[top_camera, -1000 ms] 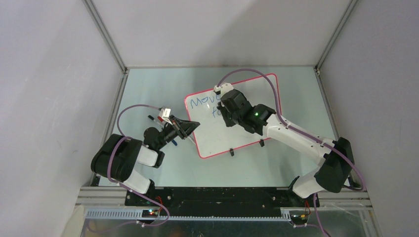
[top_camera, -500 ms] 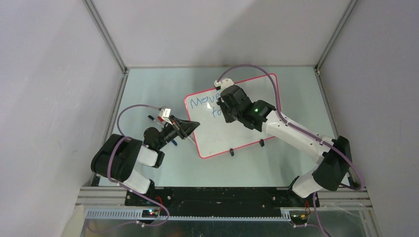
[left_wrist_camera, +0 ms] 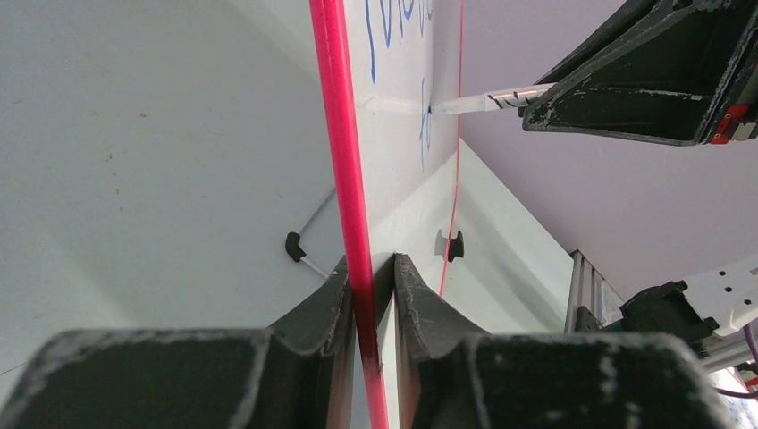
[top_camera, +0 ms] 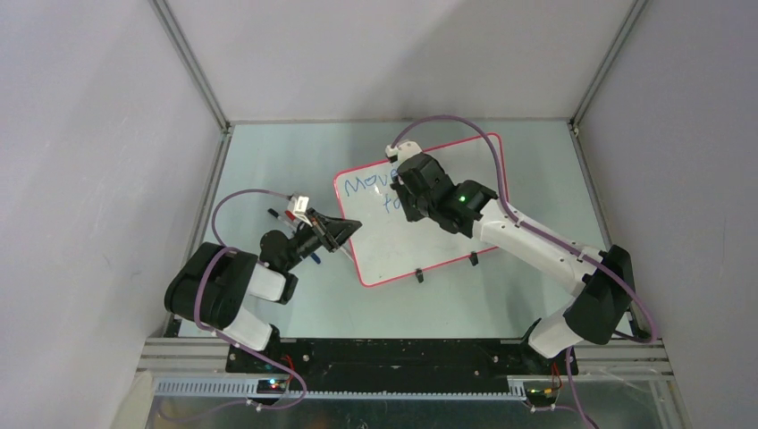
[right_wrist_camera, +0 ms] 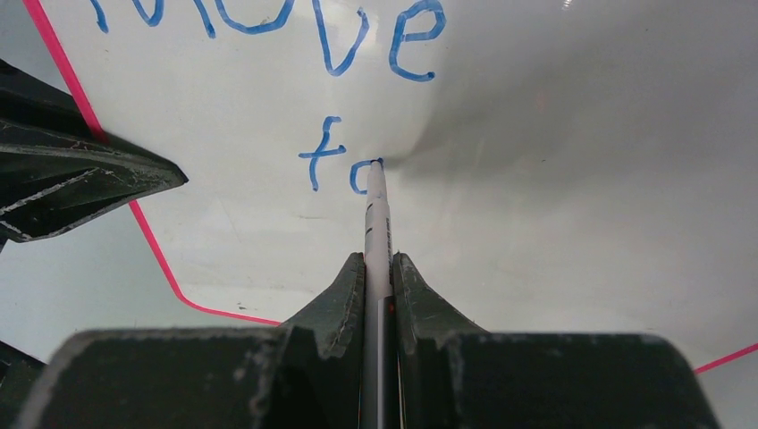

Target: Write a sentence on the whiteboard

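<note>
**Whiteboard, writing in progress**

Whiteboard [top_camera: 402, 243]: stands propped up on the bench [top_camera: 286, 170], angled, between the arms.
Left fingers [left_wrist_camera: 326, 295]: narrow, pinching the board's red-pink left edge.
Right fingers [right_wrist_camera: 344, 290]: closed on a white marker [right_wrist_camera: 377, 214], whose tip touches the board.
Sentence [top_camera: 368, 185]: blue, reads "Move", with "fo" below it. The marker tip is at the "o".
</note>
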`<state>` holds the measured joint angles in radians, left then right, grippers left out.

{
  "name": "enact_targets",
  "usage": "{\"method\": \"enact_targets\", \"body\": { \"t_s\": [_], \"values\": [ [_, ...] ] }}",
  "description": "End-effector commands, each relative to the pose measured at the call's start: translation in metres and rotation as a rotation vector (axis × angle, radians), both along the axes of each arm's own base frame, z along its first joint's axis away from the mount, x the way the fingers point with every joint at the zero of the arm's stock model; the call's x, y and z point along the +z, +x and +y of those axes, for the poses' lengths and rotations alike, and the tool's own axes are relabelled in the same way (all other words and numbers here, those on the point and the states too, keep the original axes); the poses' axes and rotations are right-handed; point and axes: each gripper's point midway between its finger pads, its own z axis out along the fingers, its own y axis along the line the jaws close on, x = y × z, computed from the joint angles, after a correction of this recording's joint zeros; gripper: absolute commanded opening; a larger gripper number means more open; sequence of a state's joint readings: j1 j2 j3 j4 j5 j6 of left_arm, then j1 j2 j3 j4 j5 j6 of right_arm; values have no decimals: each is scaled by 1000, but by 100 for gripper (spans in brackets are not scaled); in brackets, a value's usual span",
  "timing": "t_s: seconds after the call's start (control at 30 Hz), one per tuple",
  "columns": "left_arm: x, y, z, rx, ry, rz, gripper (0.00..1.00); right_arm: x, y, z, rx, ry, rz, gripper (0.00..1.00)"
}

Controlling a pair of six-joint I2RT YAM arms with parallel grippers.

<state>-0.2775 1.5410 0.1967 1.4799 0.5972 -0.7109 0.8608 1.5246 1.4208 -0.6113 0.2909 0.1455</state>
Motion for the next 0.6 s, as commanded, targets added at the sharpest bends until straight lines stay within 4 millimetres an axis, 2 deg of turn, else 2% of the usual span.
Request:
{"method": "enact_targets", "body": {
  "t_s": [0.0, 0.23, 0.57],
  "values": [
    [16, 6, -1, 14, 9, -99, 15, 29, 0, 4, 6, 69, -54, 0],
    [17, 6, -1, 13, 9, -100, 15, 35, -2, -6, -11, 98, -76, 0],
    [17, 5, -1, 13, 9, -100, 15, 26, 5, -8, -28, 81, -59, 0]
  ]
}}
